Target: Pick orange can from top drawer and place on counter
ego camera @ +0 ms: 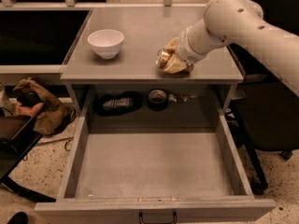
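Observation:
The orange can [163, 58] is in my gripper [172, 63], with its silver round end facing left. The gripper is shut on the can and holds it low over the right front part of the grey counter [140, 36]; I cannot tell whether the can touches the surface. My white arm [233, 20] reaches in from the upper right. The top drawer [154, 164] is pulled wide open below the counter, and its flat grey bottom is bare.
A white bowl [106, 42] stands on the left of the counter. In the dark recess under the counter lie a black tape roll [158, 99] and black clutter [117, 103]. A brown rag [39, 107] lies on the floor at left. A dark chair [268, 120] stands at right.

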Robot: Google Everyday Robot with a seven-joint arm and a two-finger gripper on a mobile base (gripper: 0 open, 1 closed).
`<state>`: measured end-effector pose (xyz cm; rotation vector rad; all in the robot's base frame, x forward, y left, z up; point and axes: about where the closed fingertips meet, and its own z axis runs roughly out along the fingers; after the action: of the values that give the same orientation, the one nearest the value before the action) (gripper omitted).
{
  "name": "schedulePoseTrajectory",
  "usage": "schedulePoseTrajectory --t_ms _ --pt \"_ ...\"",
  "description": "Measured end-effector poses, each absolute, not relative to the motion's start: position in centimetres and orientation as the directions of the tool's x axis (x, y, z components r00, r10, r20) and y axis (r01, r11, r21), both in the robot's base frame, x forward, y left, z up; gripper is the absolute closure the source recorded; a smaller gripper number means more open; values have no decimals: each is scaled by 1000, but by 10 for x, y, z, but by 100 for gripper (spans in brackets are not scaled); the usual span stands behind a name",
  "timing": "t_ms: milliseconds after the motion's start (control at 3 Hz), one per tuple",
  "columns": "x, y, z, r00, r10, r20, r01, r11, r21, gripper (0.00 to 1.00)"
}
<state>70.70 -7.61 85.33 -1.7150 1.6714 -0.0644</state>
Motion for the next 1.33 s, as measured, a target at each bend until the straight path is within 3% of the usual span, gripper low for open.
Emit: schedulePoseTrajectory --t_ms 667,1000,1333 --pt "717 -73 849 132 -897 -422 -836 127 -533 100" --pt "717 -73 848 132 -897 -422 -836 127 -533 84" --pt "717 -73 848 132 -897 -422 -836 127 -533 60"
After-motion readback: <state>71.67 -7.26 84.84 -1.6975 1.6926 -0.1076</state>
